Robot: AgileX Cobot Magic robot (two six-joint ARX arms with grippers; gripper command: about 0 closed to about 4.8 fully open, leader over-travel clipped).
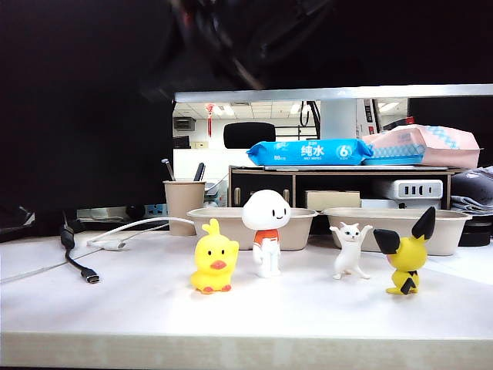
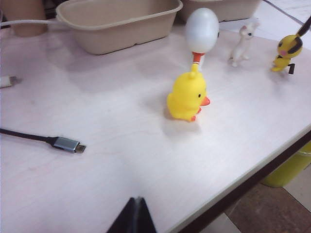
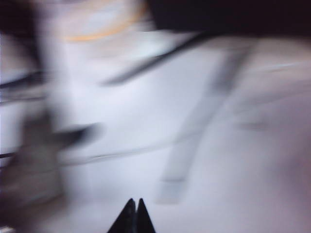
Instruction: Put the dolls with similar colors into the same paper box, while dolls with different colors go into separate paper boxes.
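The dolls stand in a row on the white bench (image 1: 115, 308): the duck (image 1: 212, 267) at the left of the exterior view, the white figure (image 1: 266, 240) with its orange top just beside it, the cat (image 1: 350, 250) further right with arms raised, and the yellow creature (image 1: 406, 253) with black ears at the right end. None touches another, and all are upright. Behind them sit two beige boxes, the left box (image 1: 204, 218) behind the duck and white figure, the right box (image 1: 454, 223) behind the cat and creature; no doll is in either. A cup (image 1: 183, 202) holding pens stands left of the left box, and a cable (image 1: 80, 266) lies on the bench at the left. The left claw (image 2: 135, 213) hangs above the bench near its front edge, well apart from the duck, its tips pressed together and holding nothing. The right claw (image 3: 133, 216) shows tips together too, empty, against a badly blurred view
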